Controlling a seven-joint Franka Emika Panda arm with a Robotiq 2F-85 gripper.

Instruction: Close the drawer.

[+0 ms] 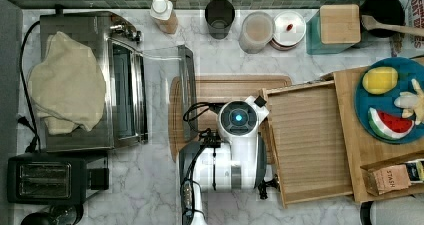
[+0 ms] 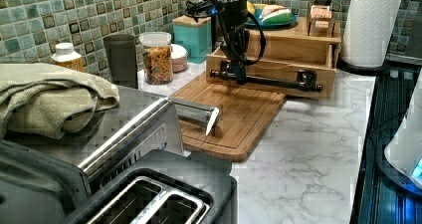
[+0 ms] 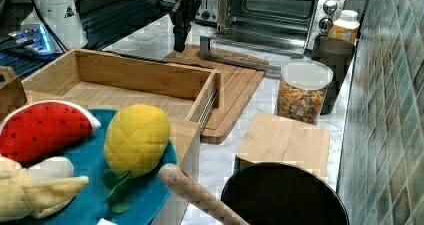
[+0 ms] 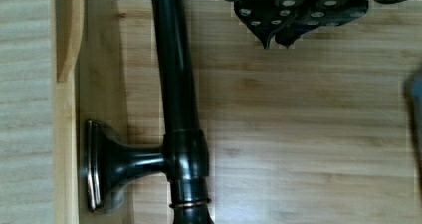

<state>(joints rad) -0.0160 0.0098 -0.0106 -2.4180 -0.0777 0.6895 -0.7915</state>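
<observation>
Beside the dark metal handle bar (image 4: 174,84), the gripper (image 4: 276,40) hangs above the cutting board (image 2: 239,114), fingertips pressed together, gripping nothing. Judged from this, a flat, steady shove on the bar toward 3 o'clock in the top view should slide the drawer (image 1: 307,140) home. Farther off, its light-wood floor shows fine grain; it stands pulled out from the cabinet (image 2: 298,40).

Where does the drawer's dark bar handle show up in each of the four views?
Top view: mostly hidden under the arm; one end of the bar handle peeks out by the drawer front.
Left view: middle, along the drawer front, above the cutting board.
Right view: a thin dark line behind the drawer's far wall.
Wrist view: running up the picture, with one mount.
Shared landmark: the cutting board.
</observation>
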